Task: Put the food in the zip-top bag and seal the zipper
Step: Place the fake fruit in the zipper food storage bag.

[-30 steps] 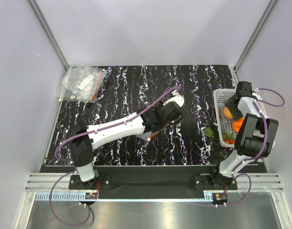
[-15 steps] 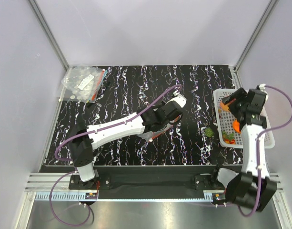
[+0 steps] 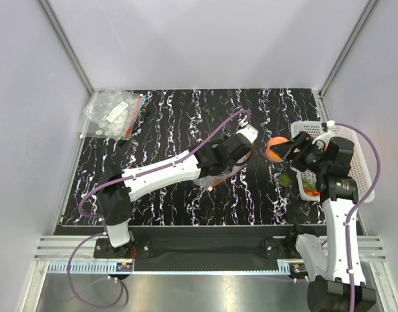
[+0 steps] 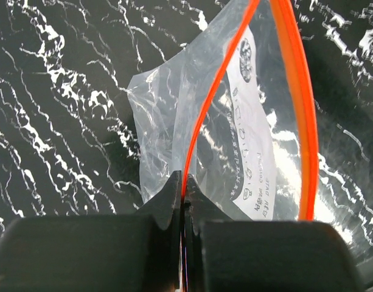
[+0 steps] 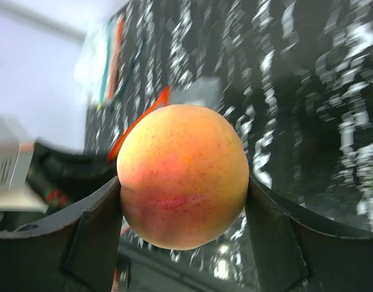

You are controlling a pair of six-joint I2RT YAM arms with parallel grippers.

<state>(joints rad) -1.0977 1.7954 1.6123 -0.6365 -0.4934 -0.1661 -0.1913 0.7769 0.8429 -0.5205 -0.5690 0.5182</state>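
In the upper left corner of the top view, a heap of spare clear pouches [image 3: 114, 112] lies against the edge of the table [image 3: 166, 117]. Mid-frame, the left gripper [image 4: 182, 204] is pinched tight on one lip of the zipper [image 4: 294, 109] — the zip-top bag [image 4: 235, 152] extends beyond its fingertips, mouth gaping, the two orange strips spread apart. A strip of bare marbled top separates it from the right gripper [image 3: 281, 149], clamped around a peach-coloured fruit [image 5: 183, 182] held above the surface. This is just left of the white basket [image 3: 360, 166] at the right edge — other food [image 3: 310, 187] lies inside.
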